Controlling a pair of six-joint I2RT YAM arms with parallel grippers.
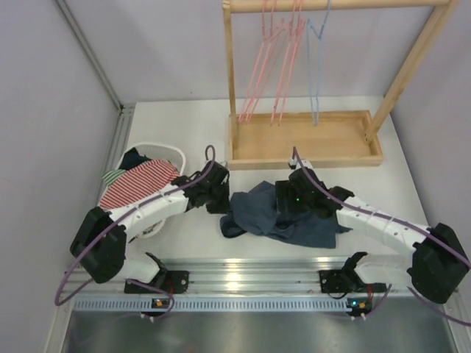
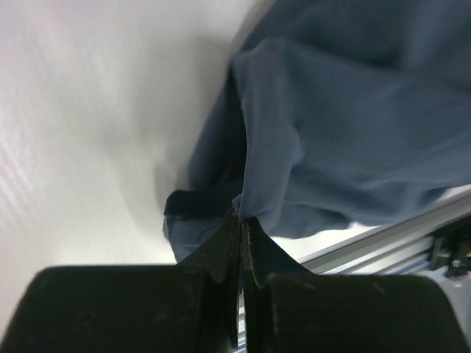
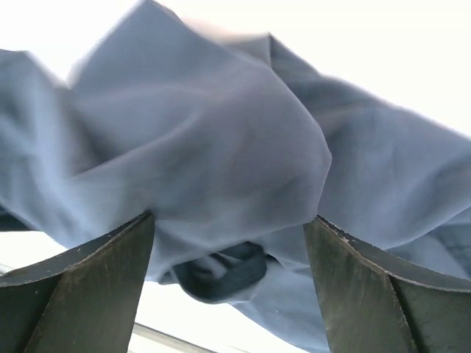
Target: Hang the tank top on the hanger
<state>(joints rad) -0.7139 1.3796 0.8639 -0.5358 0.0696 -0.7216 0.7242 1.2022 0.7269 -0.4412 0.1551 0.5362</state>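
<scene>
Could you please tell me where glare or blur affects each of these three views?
Top view: sharp, evenly lit, with glare on the metal rail. Left wrist view: the table is washed out and streaked, while the left pincer and tank top look fairly clear. Right wrist view: blown-out white behind the tank top, whose upper edge is soft.

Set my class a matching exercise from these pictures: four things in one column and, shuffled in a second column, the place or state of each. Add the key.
Things
1. dark navy-blue tank top
2. thin light-blue wire hanger
3. red-and-white striped garment
4. left gripper

Place or state
A. hanging from the wooden rail
B. shut on a fold of the tank top
C. crumpled on the white table
D. lying in the white basket

Pairs: 1-C, 2-A, 3-D, 4-B
</scene>
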